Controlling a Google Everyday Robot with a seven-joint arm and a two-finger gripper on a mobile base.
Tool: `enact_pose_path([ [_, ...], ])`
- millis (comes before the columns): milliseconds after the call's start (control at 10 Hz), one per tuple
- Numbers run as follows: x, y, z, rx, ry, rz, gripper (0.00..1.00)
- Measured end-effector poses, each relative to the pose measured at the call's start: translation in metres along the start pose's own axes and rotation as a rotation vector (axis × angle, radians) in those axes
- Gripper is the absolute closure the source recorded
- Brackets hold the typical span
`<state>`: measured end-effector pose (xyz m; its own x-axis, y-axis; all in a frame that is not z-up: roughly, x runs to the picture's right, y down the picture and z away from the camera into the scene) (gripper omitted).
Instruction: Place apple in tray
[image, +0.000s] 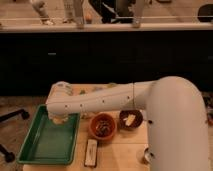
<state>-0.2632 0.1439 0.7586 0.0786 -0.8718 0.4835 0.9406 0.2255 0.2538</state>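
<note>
One relation decides the coming move: the gripper (59, 119) hangs directly over the tray (44, 146), near the middle of its far edge, just inside the rim. The arm (102, 102) reaches in from the right across the surface (126, 151), and its wrist bends down at the left end, so the gripper points at the tray floor.

I cannot tell whether the gripper is wide, narrow or holding anything, because the wrist covers it from this view. The apple cannot be picked out either. A pale lump shows under the wrist, but it could be the gripper itself or the fruit.

The tray's long axis runs near to far, and most of its open floor lies on the near side of the gripper. Two brown bowls (103, 126) stand just right of the tray, outside it. I judge a release here would land inside, though close to the far wall; a small shift toward the near side would give more margin.
</note>
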Motion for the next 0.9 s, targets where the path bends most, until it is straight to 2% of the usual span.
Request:
enact_pose_path([
  [300, -0.002, -0.019, 0.017, -0.080, -0.005, -0.015, 1.00],
  [600, -0.005, -0.030, 0.034, -0.228, 0.021, -0.020, 1.00],
  [900, 0.006, -0.027, 0.043, -0.284, 0.028, -0.003, 1.00],
])
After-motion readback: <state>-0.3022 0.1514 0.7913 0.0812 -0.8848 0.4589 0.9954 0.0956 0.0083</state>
